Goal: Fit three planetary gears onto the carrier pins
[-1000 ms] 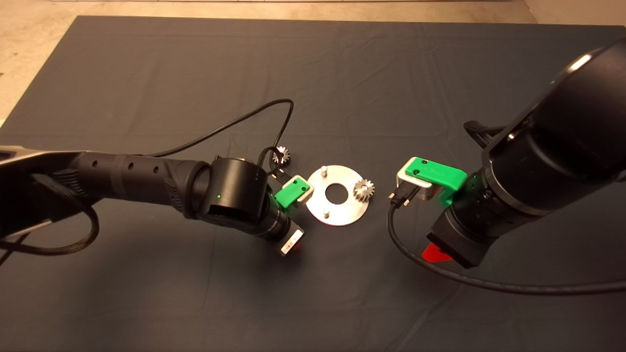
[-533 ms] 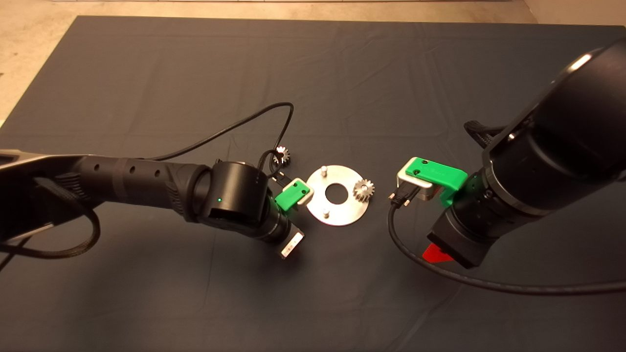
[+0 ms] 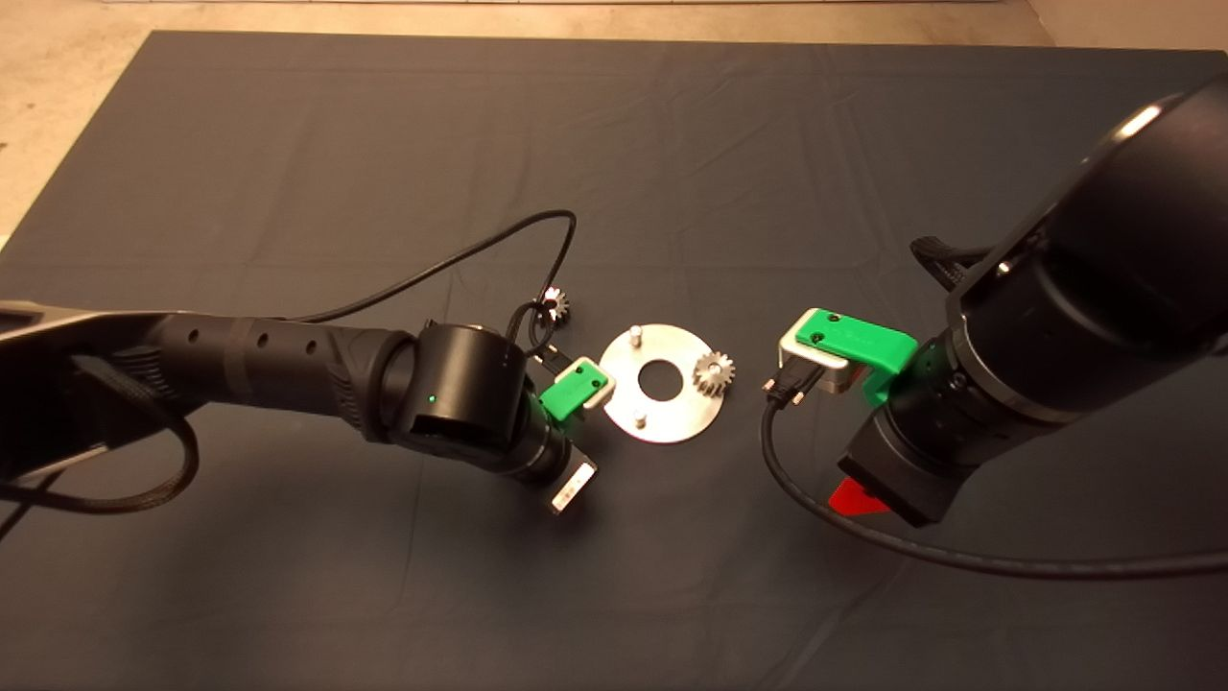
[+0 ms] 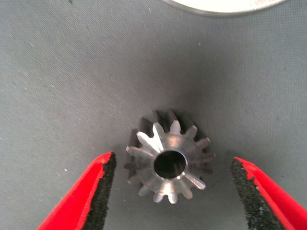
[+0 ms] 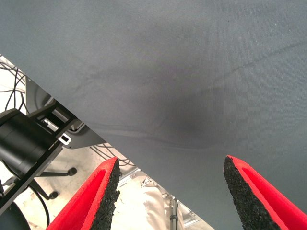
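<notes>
While lower than before, left hand [image 4: 170,191] open astride gear [image 4: 169,162].

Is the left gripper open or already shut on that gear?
Open. The left gripper has its red fingers spread either side of the gear, with mat showing in both gaps.

Silver gear [image 4: 170,163], red fingers [image 4: 81,196], dark grey mat [image 3: 614,144].
</notes>
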`<state>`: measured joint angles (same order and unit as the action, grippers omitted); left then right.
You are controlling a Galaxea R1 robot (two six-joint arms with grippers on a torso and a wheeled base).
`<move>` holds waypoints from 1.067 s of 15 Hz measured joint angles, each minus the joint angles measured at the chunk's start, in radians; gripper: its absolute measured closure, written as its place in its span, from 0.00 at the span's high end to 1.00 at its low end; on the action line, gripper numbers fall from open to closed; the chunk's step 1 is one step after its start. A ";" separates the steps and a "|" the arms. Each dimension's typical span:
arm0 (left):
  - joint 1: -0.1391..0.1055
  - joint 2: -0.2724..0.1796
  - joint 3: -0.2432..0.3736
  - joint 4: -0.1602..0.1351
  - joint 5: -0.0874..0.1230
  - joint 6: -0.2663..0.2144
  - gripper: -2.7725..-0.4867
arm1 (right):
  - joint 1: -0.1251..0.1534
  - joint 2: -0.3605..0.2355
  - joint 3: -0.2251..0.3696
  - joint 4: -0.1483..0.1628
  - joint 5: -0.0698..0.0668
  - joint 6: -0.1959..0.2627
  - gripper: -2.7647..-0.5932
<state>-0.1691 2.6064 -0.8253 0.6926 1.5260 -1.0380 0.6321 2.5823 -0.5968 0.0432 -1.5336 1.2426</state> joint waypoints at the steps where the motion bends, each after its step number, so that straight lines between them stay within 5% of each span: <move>1: 0.000 0.000 0.000 0.000 0.000 0.000 0.52 | 0.000 0.000 0.000 0.000 0.000 0.000 0.46; 16: 0.000 0.000 0.000 0.016 0.000 0.000 0.34 | 0.018 0.000 0.000 0.002 0.000 0.000 0.46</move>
<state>-0.1691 2.6064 -0.8253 0.7089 1.5260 -1.0381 0.6504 2.5823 -0.5968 0.0455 -1.5336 1.2429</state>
